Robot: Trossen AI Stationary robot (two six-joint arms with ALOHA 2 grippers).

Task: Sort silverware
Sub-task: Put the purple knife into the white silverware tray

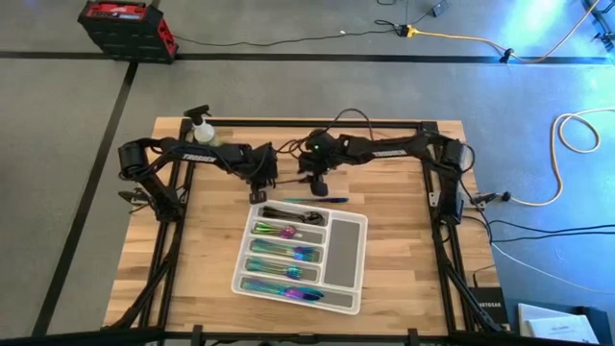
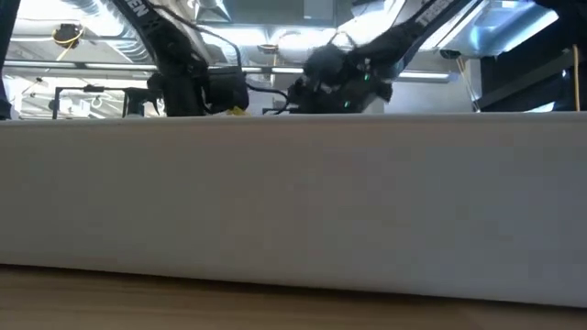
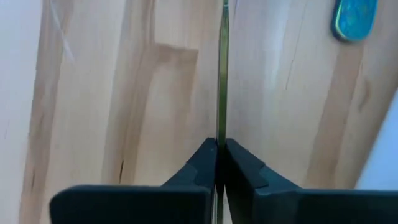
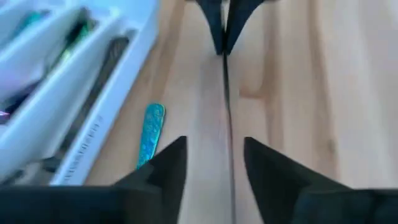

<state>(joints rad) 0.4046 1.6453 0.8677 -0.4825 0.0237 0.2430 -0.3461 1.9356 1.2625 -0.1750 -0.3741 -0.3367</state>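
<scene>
Pinching thin metal utensil [image 3: 221,74] edge-on, left pincer [image 3: 221,163] clamped; right pincer [image 4: 214,165] spread apart.

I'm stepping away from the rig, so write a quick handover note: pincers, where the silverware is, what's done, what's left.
Left pincer: shut on a thin utensil held edge-on above the bare wood behind the tray; type unclear.
Right pincer: open, facing the left one, fingers either side of that same utensil, not gripping.
Done: most silverware lies in the tray's compartments.
Left: seat the held utensil; one blue-green piece lies on the table beside the tray's far edge.
</scene>
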